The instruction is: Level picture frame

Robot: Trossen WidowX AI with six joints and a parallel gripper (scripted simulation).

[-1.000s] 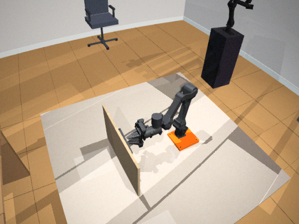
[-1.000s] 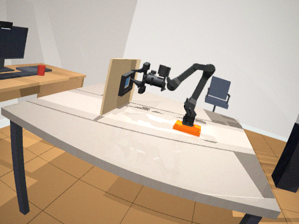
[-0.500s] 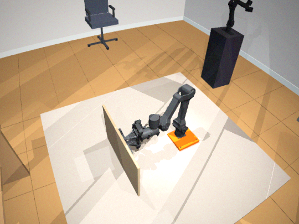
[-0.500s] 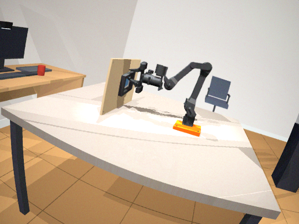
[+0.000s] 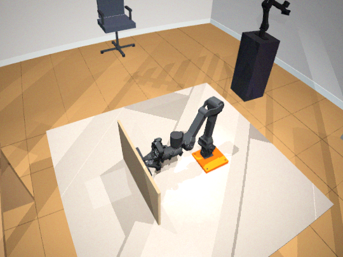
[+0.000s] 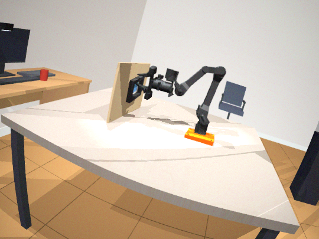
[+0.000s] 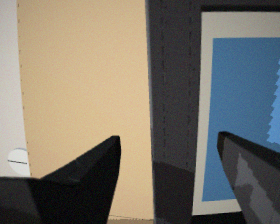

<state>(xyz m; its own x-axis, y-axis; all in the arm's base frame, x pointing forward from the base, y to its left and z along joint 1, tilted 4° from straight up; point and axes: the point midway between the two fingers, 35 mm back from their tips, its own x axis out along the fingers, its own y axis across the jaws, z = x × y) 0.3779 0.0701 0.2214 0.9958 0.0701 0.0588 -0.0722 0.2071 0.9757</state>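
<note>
My jaws are standing partly apart and gripping nothing, and I am holding them right up against the picture frame [image 7: 175, 100]. In the wrist view my two dark fingers are reaching in from the bottom corners, one over the bare tan board and the other over the blue picture [image 7: 245, 100]. The frame's dark side bar is running between them, with open space showing on both sides of it, so I am straddling that bar without pressing on it. Inside the bar a pale mat is bordering the blue.

The frame [image 6: 134, 88] is hanging on the face of the upright wooden board [image 6: 122, 96], directly ahead of my jaws [image 6: 143, 84]; from the exterior view it is sitting at about mid-height on the board. The bar's edges are running close to parallel with the board's edge in the wrist view, and I cannot tell from this close whether the frame is level.

Behind my jaws my arm [image 5: 203, 122] is stretching back and down to an orange base plate [image 5: 210, 161] on the white worktop [image 5: 254, 186]. Beyond the board, at the far left of my wrist view, a small white disc [image 7: 19, 161] with a dark line is lying on a pale surface.
</note>
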